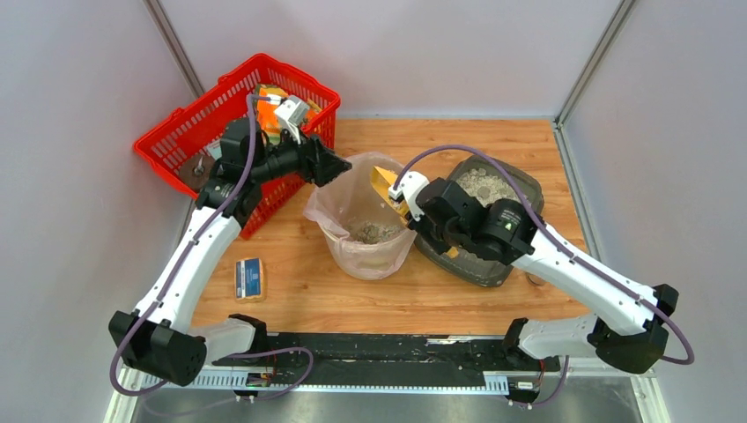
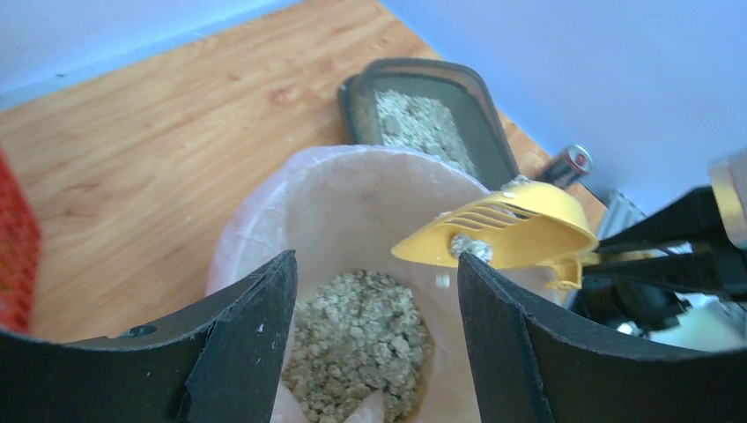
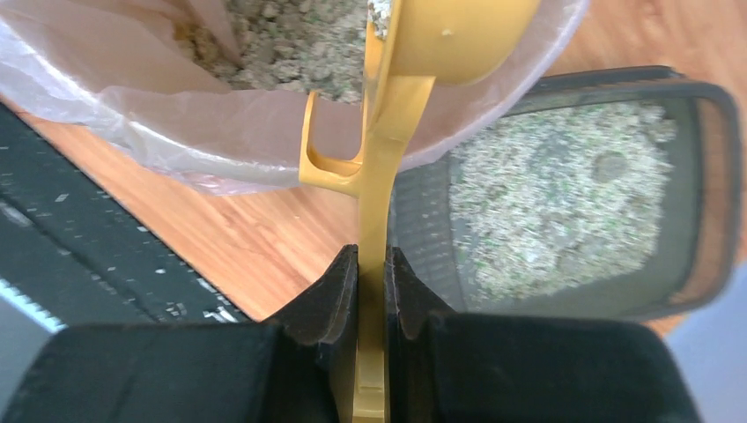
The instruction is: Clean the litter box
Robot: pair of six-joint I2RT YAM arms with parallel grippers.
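The litter box [image 1: 506, 187] is a dark grey tray of pale gravelly litter, right of the bin; it also shows in the left wrist view [image 2: 423, 115] and the right wrist view [image 3: 564, 194]. My right gripper [image 3: 372, 256] is shut on the handle of a yellow slotted scoop [image 3: 388, 176]. The scoop head [image 2: 502, 233] hangs over the bag-lined bin [image 1: 330, 207] with a clump of litter in it. My left gripper [image 2: 374, 260] is open at the bin's far left rim, with nothing between its fingers. Litter lies at the bottom of the bin [image 2: 361, 344].
A red mesh basket [image 1: 198, 132] stands at the back left, under my left arm. A small blue and tan block [image 1: 249, 278] lies on the wood near the left arm. A small can [image 2: 568, 165] lies just right of the litter box. A black rail [image 1: 379, 352] runs along the near edge.
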